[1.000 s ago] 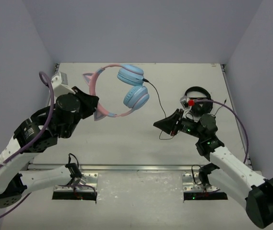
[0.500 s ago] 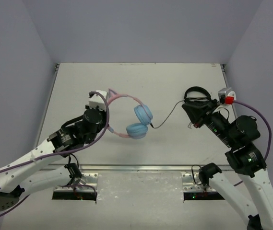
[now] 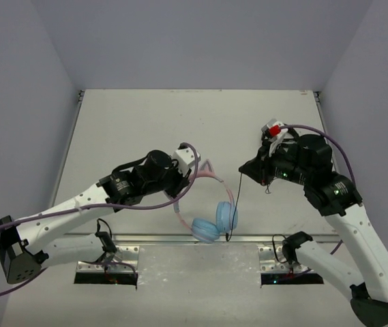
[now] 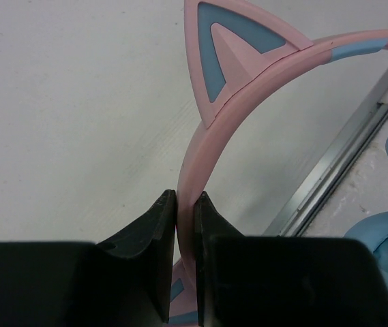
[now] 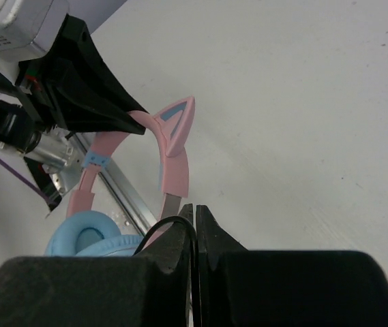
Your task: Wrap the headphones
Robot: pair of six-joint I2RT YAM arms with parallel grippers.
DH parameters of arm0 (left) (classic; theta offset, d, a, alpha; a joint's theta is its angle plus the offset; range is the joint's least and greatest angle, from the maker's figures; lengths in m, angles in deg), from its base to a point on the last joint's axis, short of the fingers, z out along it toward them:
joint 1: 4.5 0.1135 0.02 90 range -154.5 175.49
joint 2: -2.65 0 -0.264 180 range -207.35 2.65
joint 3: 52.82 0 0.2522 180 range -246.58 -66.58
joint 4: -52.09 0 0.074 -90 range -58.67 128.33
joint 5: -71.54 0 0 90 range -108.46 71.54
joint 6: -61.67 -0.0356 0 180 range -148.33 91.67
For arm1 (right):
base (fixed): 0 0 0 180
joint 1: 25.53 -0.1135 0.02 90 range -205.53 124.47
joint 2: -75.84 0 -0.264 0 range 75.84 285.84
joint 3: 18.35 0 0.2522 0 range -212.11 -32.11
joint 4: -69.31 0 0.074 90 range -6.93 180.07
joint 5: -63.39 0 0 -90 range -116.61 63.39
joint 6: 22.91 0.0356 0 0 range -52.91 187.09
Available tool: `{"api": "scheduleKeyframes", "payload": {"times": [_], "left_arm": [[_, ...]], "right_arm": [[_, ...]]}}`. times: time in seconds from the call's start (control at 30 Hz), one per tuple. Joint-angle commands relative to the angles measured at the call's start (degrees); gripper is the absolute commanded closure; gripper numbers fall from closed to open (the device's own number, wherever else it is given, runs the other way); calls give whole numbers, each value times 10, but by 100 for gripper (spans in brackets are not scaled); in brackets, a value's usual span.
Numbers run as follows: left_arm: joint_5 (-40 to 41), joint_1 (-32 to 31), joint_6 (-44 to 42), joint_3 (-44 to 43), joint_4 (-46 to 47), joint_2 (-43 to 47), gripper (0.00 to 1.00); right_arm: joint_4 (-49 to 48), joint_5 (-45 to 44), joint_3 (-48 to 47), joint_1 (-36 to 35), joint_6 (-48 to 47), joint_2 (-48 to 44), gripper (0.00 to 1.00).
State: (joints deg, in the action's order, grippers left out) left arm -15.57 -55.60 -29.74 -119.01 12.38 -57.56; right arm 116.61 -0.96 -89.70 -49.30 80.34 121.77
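Observation:
The headphones hang in the air over the table's near edge, with the pink headband (image 3: 215, 180) uppermost and the light blue earcups (image 3: 224, 216) lowest. My left gripper (image 3: 188, 178) is shut on the headband (image 4: 207, 136) just below a cat ear (image 4: 231, 54). The thin black cable (image 3: 236, 204) runs up from the earcups to my right gripper (image 3: 243, 170), which is shut on it. In the right wrist view the cable (image 5: 154, 230) loops out between the closed jaws of the right gripper (image 5: 195, 210), with the headband (image 5: 173, 157) and an earcup (image 5: 88, 235) behind.
A metal rail (image 3: 166, 238) runs along the table's near edge under the earcups. Grey walls close in the table (image 3: 180, 122) on three sides. The smaller black headphones are hidden behind my right arm (image 3: 316, 170).
My left gripper has carried the headphones right and toward the near edge, so the earcups now hang low. My right gripper has moved slightly right with the cable.

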Motion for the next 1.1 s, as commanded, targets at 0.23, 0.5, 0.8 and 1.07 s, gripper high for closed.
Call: {"api": "scheduleKeyframes", "payload": {"times": [0.23,0.5,0.8,1.07], "left_arm": [[-172,-10,-28,-123,-25,-66,100],[-165,-21,-27,-128,-17,-41,100],[-156,-21,5,-121,63,50,100],[-55,-21,87,-118,146,112,99]], "right_arm": [[-47,28,-8,-30,-50,61,99],[-74,-59,4,-31,-51,97,99],[-88,-72,30,-31,-37,101,99],[-166,28,55,-31,5,64,90]]}}
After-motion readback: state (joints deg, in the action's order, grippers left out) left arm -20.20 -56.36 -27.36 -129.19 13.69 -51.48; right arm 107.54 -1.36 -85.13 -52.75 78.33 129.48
